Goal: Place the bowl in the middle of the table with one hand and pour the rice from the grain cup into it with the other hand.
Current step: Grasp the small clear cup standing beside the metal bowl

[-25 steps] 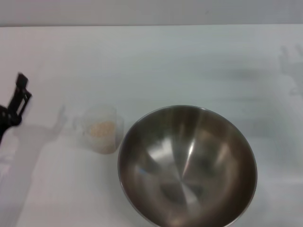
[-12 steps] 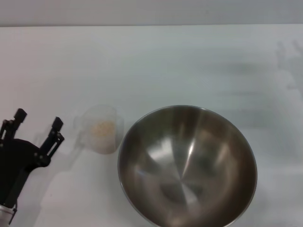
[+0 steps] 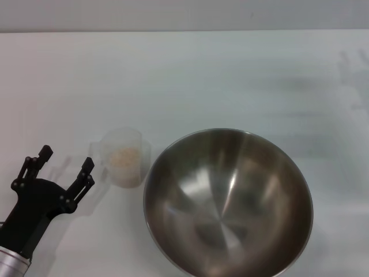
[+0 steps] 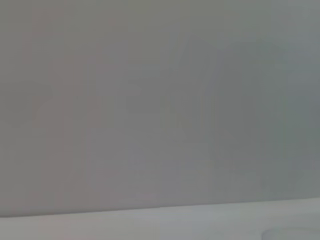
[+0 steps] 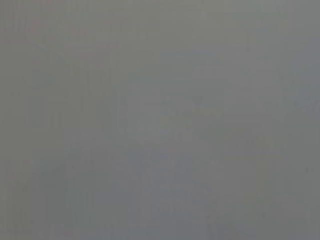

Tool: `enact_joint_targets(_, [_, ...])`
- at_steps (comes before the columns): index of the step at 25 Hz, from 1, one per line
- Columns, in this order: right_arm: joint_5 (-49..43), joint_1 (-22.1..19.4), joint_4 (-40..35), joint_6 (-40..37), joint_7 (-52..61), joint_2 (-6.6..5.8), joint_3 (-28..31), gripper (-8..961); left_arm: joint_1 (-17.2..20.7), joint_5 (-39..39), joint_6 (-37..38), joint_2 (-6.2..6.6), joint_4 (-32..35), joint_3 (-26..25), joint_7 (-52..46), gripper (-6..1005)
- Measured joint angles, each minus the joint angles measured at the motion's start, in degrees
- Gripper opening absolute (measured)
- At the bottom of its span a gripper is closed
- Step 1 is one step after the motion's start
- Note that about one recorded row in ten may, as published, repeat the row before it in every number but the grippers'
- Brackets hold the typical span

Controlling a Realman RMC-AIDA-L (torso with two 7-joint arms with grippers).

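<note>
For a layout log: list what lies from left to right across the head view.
left gripper, open → grain cup holding rice → bowl, the cup and bowl on the table.

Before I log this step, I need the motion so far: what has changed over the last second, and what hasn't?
The left gripper came in from the table's left edge toward the grain cup, fingers open, now just short of its handle and holding nothing. The cup, its rice and the bowl stayed put on the table. The right gripper is out of view.
</note>
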Motion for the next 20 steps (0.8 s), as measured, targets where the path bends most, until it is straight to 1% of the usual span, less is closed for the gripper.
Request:
enact_joint_targets(9, [0.0, -0.6, -0.2, -0.2, 0.0, 0.02, 0.0, 435, -1.6, 0.0, -3.3, 0.02, 0.4, 0.2, 0.1, 861])
enact_joint_targets(20, [0.0, -1.5, -0.1, -2.3, 0.0, 0.26, 0.0, 434, -4.2, -0.4, -7.1, 0.19, 0.7, -0.5, 0.2, 861])
